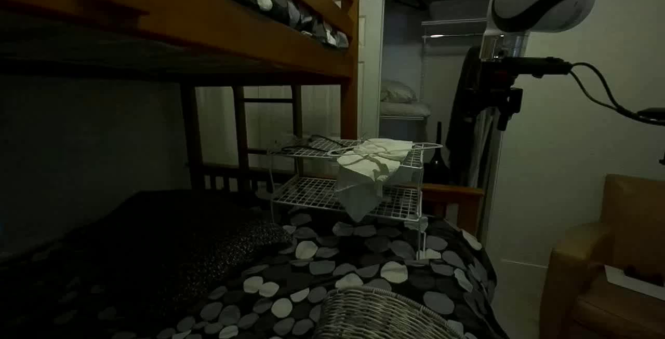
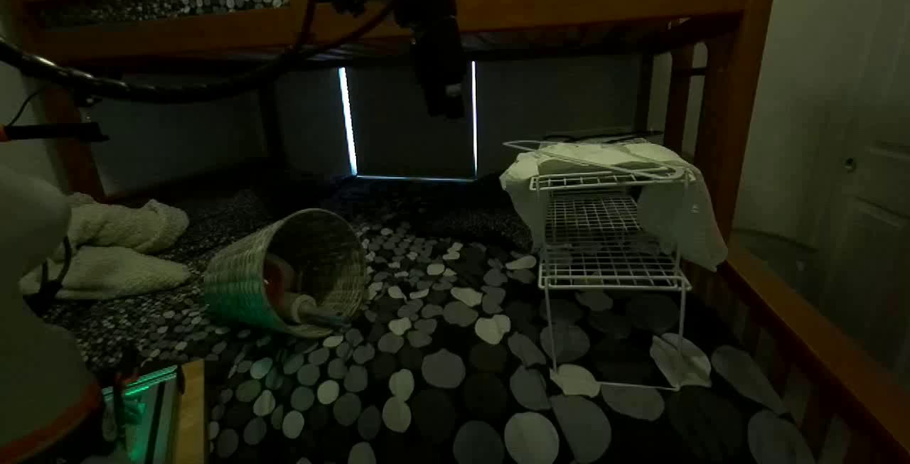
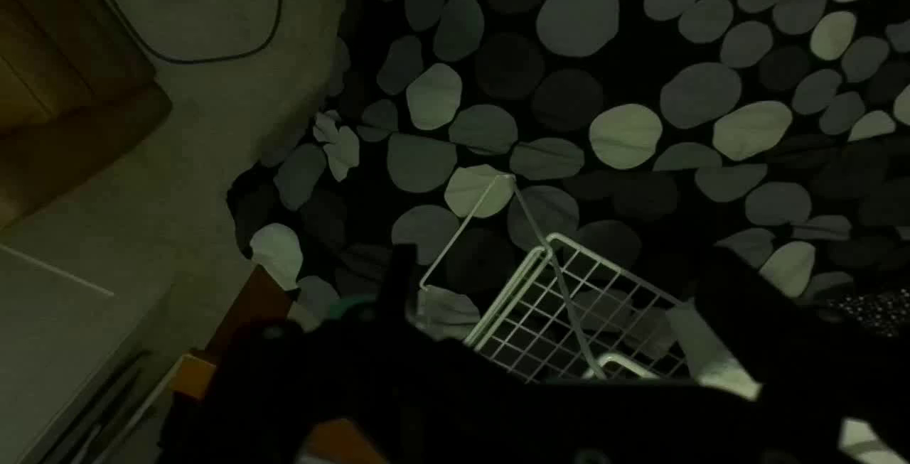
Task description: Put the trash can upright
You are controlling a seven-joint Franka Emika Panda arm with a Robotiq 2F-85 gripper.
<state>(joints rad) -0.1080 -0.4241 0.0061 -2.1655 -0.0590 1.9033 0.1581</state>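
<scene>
One wicker basket [image 2: 240,278] on its side, and we hang high, pincer [image 3: 560,258] gaping: it lies lower left of us in an exterior view, mouth rightward.

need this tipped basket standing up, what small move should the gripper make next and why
I'd probably swing the open gripper toward the basket, staying high. In an exterior view the basket lies on its side on the bed, while the wrist view takes in the white rack but no basket; lowering here might catch the rack instead.
</scene>
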